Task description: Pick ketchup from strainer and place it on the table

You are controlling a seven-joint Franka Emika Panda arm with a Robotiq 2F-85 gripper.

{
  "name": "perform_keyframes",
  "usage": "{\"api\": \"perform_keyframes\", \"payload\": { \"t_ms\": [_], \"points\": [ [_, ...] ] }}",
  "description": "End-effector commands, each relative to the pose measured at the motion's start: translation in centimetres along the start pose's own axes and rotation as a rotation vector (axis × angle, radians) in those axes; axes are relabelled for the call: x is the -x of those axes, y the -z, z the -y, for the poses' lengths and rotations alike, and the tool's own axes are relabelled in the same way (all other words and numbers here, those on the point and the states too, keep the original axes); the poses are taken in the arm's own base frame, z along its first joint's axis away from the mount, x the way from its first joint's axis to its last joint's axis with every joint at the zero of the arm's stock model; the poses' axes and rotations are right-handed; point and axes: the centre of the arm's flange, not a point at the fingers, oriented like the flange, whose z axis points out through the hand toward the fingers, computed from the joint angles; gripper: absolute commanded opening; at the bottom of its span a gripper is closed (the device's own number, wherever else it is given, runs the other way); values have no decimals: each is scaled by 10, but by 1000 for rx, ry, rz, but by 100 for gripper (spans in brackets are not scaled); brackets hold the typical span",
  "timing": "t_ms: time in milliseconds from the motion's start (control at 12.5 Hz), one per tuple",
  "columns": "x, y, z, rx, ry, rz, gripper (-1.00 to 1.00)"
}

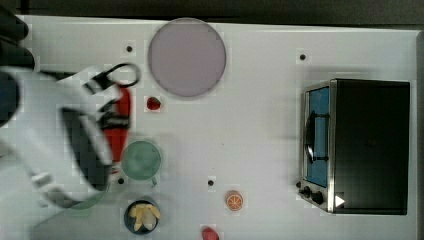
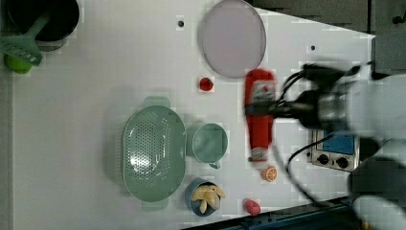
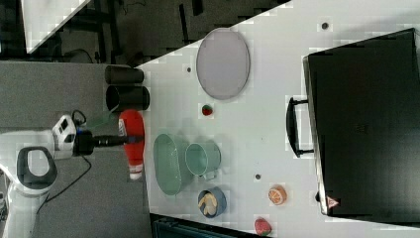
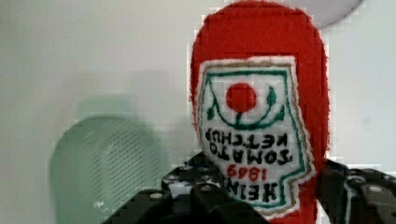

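While the robot arm's black gripper (image 4: 261, 196) pinches it at the labelled middle, the red squeeze ketchup bottle with a white cap (image 2: 259, 115) hangs lengthwise, lifted clear of the pale green oval plastic strainer (image 2: 153, 152), which sits empty on the large flat white table (image 2: 95, 96) beside a round green cup (image 2: 209, 142). Gripping the waist probably keeps the bottle balanced for carrying. How high it hangs above the tabletop is hard to judge; the right view suggests well above. Setting it down remains.
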Motion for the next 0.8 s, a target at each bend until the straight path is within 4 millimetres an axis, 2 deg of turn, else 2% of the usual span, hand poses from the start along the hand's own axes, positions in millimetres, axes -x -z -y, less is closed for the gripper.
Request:
{"api": "perform_keyframes", "payload": {
  "t_ms": [80, 320, 480, 640, 800],
  "points": [
    [-43, 13, -94, -3, 49, -18, 13],
    [-63, 2, -173, 2, 10, 3, 13],
    [-66, -17, -219, 9, -53, 36, 13],
    [-62, -41, -253, 11, -110, 54, 13],
    [-56, -69, -272, 8, -143, 42, 13]
  ]
}}
